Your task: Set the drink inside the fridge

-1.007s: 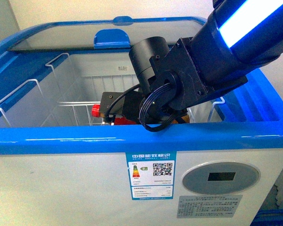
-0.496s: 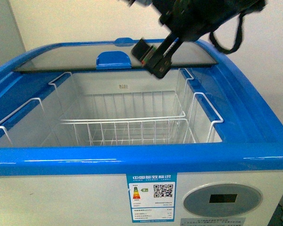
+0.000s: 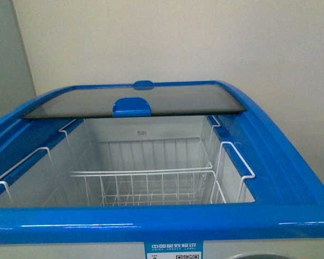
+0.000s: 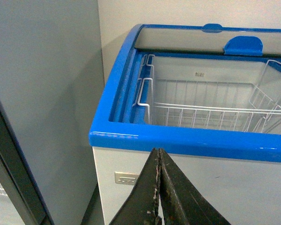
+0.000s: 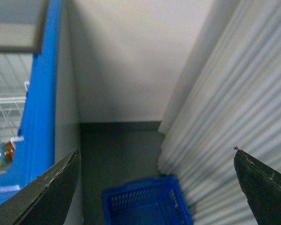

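Observation:
The fridge point(image 3: 151, 222) is a white chest cooler with a blue rim. Its glass lid point(image 3: 167, 101) with a blue handle point(image 3: 132, 106) is slid back, so the top is open. White wire baskets point(image 3: 146, 183) hang inside. No drink and no arm shows in the front view. My left gripper point(image 4: 158, 152) is shut and empty, just outside the fridge's front left corner point(image 4: 112, 136). My right gripper point(image 5: 156, 150) is open and empty, over the floor beside the fridge's right side point(image 5: 40, 108). A small bluish thing with a red-brown spot point(image 5: 4, 153) shows inside the rim; I cannot tell whether it is the drink.
A tall grey cabinet point(image 4: 37, 93) stands close to the fridge's left. A blue plastic basket point(image 5: 145, 201) sits on the floor right of the fridge, against a ribbed white surface point(image 5: 234, 93). A pale wall point(image 3: 178, 38) is behind the fridge.
A second ago my right arm was down in the fridge with the red-capped drink. It then lifted out and left the front view. The drink no longer shows there.

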Controlling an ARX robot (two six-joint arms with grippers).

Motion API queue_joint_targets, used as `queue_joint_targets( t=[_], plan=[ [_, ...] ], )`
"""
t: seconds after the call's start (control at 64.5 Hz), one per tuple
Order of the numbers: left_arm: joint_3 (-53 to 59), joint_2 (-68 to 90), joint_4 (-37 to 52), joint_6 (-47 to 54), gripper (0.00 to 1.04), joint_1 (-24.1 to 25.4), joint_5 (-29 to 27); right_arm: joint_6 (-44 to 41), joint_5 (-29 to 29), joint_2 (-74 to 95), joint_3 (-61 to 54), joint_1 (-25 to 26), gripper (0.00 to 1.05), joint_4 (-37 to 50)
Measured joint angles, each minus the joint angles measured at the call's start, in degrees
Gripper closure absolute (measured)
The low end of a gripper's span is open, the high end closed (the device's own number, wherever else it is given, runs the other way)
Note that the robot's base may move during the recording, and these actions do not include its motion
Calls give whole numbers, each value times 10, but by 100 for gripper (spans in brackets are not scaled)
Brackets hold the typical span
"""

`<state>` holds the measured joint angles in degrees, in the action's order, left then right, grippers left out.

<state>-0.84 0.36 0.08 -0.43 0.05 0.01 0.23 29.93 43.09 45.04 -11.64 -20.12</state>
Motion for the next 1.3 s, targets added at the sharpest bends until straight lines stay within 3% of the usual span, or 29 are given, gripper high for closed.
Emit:
queue_joint_targets(
  t=[0.062,0.139,0.232,0.294,0.372,0.651,1.301],
  plan=[
    [0,0,0,0,102,0,0,24,5,-58,-29,-7,7,-49],
    [0,0,0,0,102,0,0,34,-10,-98,-41,-5,8,-43],
    [0,0,0,0,102,0,0,15,-187,-162,-120,44,25,122],
    [0,0,0,0,102,0,0,7,-287,-193,-187,99,40,184],
    [0,0,0,1,102,0,0,3,-295,-214,-241,113,58,203],
    [0,0,0,1,102,0,0,0,-299,-269,-322,115,103,233],
    [0,0,0,1,102,0,0,0,-300,-392,-409,115,102,194]
  ],
)
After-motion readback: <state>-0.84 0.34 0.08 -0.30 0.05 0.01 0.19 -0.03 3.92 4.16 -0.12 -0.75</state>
